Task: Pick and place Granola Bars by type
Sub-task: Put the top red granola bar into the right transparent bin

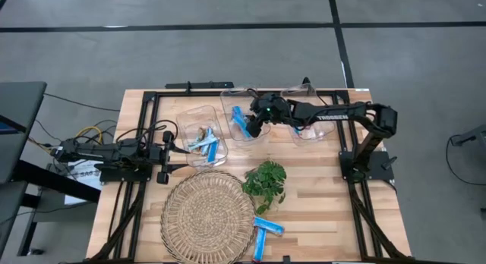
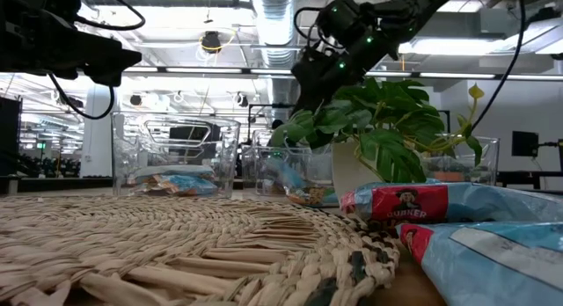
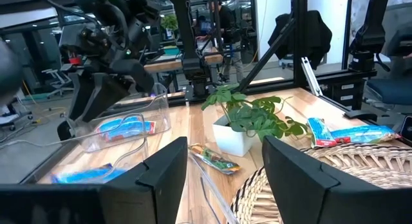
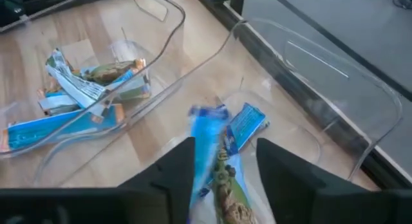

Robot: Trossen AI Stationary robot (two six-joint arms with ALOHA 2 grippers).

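1. Wooden table (image 1: 319,211) of pale planks, set on a grey floor, carries three clear bins along its far side, a round woven mat (image 1: 206,215) at the near edge and a green leafy sprig (image 1: 266,182) in a white pot near the centre.
2. Granola Bars: two blue ones (image 1: 266,232) lie on the table just beside the mat's right edge, one with its long axis running left to right, the other pointing toward the near edge.
3. Left bin (image 1: 199,135) holds several bars (image 4: 77,95), blue and tan, heaped at mixed angles.
4. Middle bin (image 1: 241,112) holds blue bars (image 4: 239,124) lying diagonally, ends toward the bin's corners.
5. Right gripper (image 1: 254,126) hangs over the middle bin, arm stretched leftward across the table from its base, wrist tipped down. Its fingers stand apart; a blurred blue bar (image 4: 205,150) shows between them, and contact cannot be confirmed.
6. Left gripper (image 1: 184,150) hovers well above the table's left, arm level, pointing right toward the left bin, fingers apart and empty.
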